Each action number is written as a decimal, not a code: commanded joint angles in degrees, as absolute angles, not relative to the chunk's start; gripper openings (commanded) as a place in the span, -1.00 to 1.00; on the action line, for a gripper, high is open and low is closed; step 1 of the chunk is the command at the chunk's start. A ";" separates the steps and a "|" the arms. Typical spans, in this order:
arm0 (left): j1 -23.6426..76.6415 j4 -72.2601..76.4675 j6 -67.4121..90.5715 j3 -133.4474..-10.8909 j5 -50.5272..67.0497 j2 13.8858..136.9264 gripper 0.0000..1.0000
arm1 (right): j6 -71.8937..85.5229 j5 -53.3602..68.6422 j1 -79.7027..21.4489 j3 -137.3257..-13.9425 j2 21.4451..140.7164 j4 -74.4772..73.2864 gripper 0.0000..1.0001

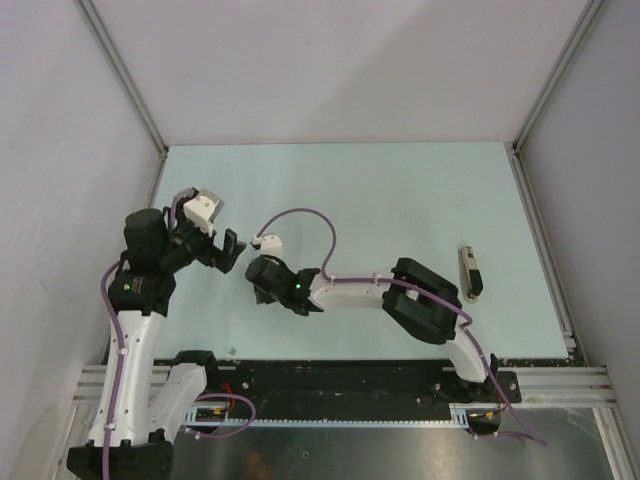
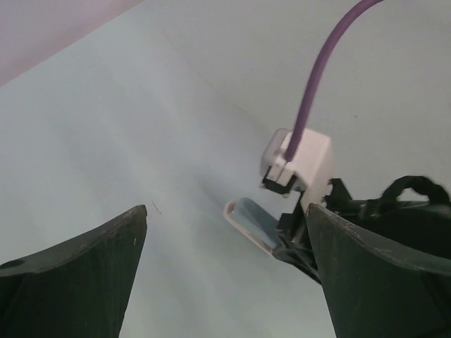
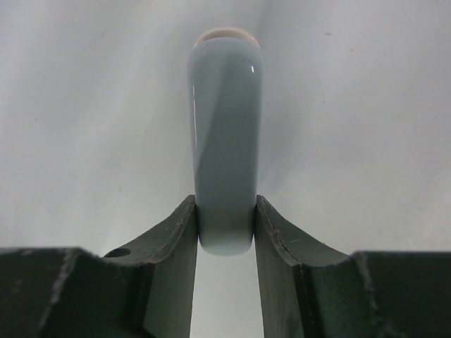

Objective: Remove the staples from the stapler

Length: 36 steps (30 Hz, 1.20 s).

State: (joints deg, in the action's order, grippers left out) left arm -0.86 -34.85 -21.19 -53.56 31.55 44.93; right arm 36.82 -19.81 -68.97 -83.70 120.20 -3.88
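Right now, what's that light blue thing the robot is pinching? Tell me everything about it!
The light blue thing is slim, long and shiny, like smooth plastic, with rounded ends and a beige rim at its far tip. The right gripper has its jaws shut on one end, so the rest sticks out beyond them. Nothing else touches it. What it is, I cannot tell.

The light blue thing (image 3: 225,127) has a smooth, glossy, pale grey-blue face that looks like plastic and catches sharp highlights. The fingers (image 3: 173,243) of the right gripper (image 3: 225,211) are dark, matt and lightly scuffed, as are those of the left gripper (image 2: 227,208). The table (image 1: 350,190) is a smooth, matt, pale green sheet. The cable (image 2: 317,77) has a smooth purple sheath, and its housing (image 2: 306,158) is white plastic. The rails (image 1: 122,75) look like dull metal.
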 commanded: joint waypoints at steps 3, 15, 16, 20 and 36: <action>-1.40 -38.19 -14.03 -54.09 25.70 41.05 0.99 | 37.87 -19.44 -69.18 -100.75 129.18 -17.26 -0.89; -1.48 -38.82 -13.76 -51.61 25.38 39.35 0.99 | 40.74 -15.82 -68.15 -102.27 126.19 -19.79 0.45; -1.49 -38.83 -13.78 -51.56 25.43 39.58 0.99 | 40.59 -15.33 -67.78 -101.36 124.75 -19.43 0.50; -1.46 -38.82 -13.92 -51.17 25.34 40.22 0.99 | 39.04 -15.70 -66.67 -97.90 117.60 -20.22 0.57; -1.10 -38.79 -16.18 -49.13 26.12 45.80 0.99 | 31.23 -25.97 -26.68 -63.58 75.07 -39.60 0.57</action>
State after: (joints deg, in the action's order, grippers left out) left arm -1.34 -38.85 -16.62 -49.25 25.61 45.54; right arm 34.39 -25.32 -37.17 -70.35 80.68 -30.30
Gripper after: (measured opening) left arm 0.994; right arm 0.781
